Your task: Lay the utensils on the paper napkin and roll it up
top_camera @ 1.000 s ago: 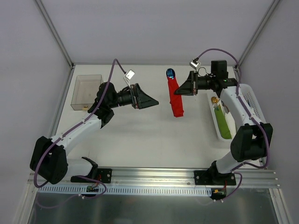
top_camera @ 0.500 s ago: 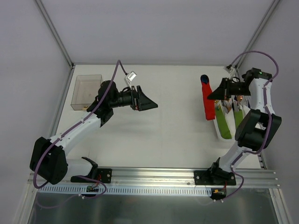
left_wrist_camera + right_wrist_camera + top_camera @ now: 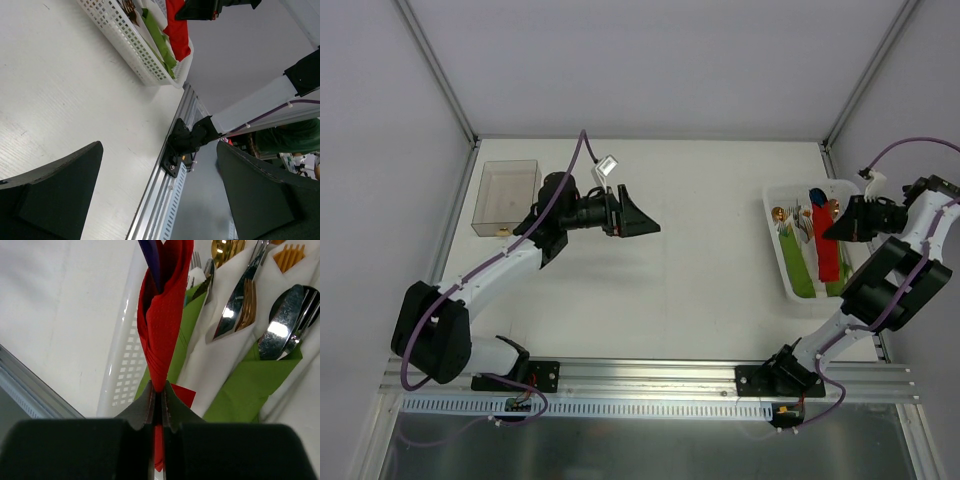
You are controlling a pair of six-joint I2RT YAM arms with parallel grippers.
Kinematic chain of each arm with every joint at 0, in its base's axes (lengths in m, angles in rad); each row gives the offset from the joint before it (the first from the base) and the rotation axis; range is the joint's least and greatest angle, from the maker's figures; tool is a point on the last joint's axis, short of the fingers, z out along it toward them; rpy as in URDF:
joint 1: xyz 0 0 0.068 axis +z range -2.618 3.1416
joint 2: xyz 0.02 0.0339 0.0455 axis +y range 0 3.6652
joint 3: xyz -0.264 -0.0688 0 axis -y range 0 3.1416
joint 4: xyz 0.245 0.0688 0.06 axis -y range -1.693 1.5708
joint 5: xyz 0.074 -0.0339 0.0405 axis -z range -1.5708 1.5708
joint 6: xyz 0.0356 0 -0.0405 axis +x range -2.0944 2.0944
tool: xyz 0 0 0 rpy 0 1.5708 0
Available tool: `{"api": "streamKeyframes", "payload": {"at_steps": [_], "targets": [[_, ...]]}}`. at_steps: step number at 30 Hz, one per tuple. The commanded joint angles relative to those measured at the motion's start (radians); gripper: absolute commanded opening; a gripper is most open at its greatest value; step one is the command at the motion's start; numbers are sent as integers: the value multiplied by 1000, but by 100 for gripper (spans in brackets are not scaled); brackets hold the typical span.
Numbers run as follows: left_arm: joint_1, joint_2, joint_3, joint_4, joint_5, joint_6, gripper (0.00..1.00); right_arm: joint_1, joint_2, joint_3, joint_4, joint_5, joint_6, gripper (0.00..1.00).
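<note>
Paper napkin (image 3: 162, 315), red and rolled into a tight tube, hangs pinched between your right gripper's (image 3: 158, 390) closed fingers over the white basket (image 3: 780, 262) at the table's right edge, just above the green napkin bundles (image 3: 250, 385). A blue-purple utensil head (image 3: 151, 255) pokes from its far end; you cannot tell whether both utensils are inside. Your left gripper (image 3: 645, 222) hovers empty over the table's left half, jaws wide apart. Rolling looks done, and stowing seems the step in hand. Lower the roll flat among the bundles, then release gently so it doesn't unfurl.
</note>
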Motion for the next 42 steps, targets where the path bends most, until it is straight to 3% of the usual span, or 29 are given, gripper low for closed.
{"api": "streamKeyframes", "payload": {"at_steps": [1,8,16,42], "targets": [[9,13,8,67,34,-9,99,-5,-40,-6,-361,44,-74,0],[9,30,-9,114,28,-49,99,8,9,-46,-361,-41,-7,0],[9,30,-26,147,28,-69,99,22,55,-127,-359,-12,-45,0],[9,77,-56,211,28,-101,99,6,261,27,-339,156,-30,0]]}}
